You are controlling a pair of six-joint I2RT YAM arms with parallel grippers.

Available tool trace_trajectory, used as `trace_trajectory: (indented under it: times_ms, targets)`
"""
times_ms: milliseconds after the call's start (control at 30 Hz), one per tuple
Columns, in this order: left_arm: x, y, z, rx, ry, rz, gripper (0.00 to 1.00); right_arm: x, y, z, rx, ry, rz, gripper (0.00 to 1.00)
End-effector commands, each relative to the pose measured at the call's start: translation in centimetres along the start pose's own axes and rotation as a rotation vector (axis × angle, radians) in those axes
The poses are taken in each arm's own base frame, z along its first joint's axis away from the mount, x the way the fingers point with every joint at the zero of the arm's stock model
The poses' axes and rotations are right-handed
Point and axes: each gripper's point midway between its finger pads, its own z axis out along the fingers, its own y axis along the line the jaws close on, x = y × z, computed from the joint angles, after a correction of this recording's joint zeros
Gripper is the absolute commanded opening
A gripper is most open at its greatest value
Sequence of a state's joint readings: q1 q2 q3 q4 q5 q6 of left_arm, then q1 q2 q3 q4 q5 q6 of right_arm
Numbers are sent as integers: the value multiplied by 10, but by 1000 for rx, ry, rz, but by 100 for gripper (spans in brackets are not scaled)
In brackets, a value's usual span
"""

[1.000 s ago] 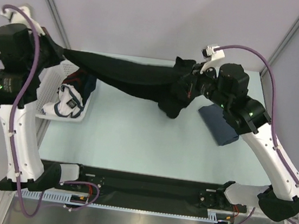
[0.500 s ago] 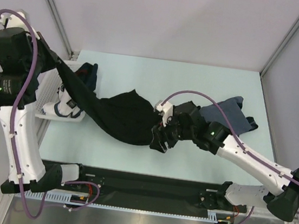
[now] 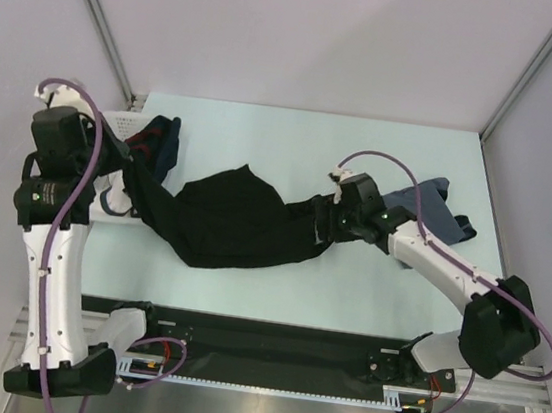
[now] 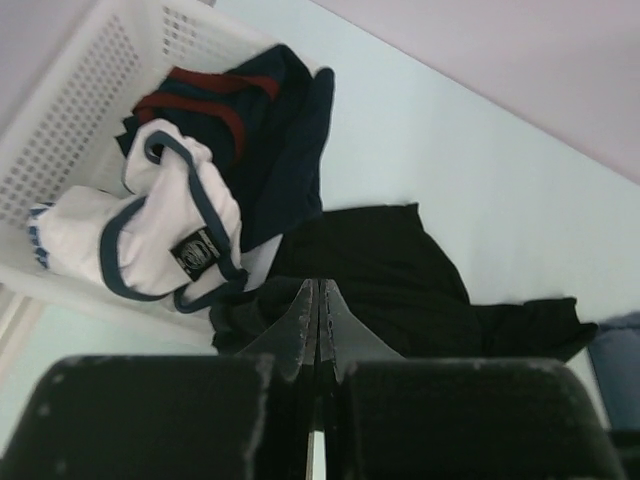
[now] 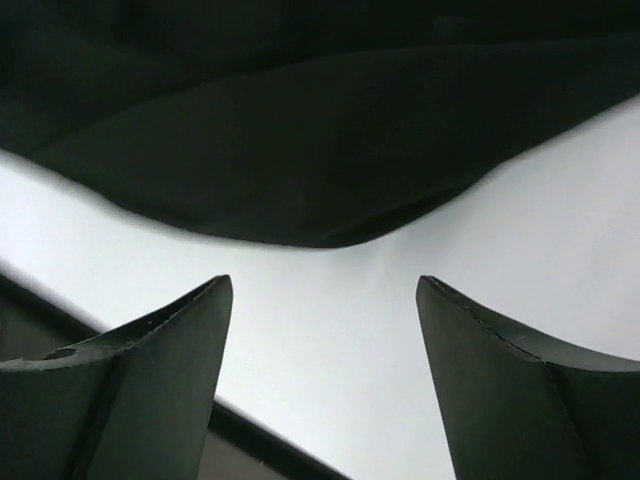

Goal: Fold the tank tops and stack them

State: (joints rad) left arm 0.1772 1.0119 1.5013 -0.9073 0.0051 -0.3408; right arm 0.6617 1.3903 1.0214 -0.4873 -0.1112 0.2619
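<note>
My main worry is the left gripper [image 3: 131, 175]: its fingers are pressed tight together on what I judge to be one end of the black tank top [image 3: 233, 226]. If I pull that end up or toward the left of the frame alone, the cloth will drag across the table [image 3: 363, 157] and rope up rather than spread. That end also runs right beside the white basket [image 4: 70, 110] in the upper left, where other clothes hang over the rim, so a careless tug could catch one of them. The right gripper [image 5: 322, 285] stands wide with nothing between its fingers. The dark hem lies just ahead of the tips, so closing from here would miss the cloth or pinch only a thin edge. The right arm also crosses close by the blue-grey tank top [image 3: 435, 211] at right of centre, and a sweep could knock it out of shape. The black top lies across the middle of the top view, a wide crumpled patch in the centre narrowing to a twisted strip at each end. It is wrinkled and unfolded, and I cannot make out the straps. The blue-grey one looks flatter, part hidden by the arm, well apart from the black one's main body.
</note>
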Motion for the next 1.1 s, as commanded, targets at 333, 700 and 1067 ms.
trace_trajectory:
  times_ms: [333, 700, 1067]
  targets:
    - [40, -11, 1, 144, 30, 27, 0, -10, -191, 22, 412, -199, 654, 59]
    - [54, -16, 0, 192, 56, 28, 0, -9, -309, -23, 737, -282, 826, 59]
    - [59, -15, 3, 197, 60, 25, 0, -77, -180, 15, 285, -279, 490, 77]
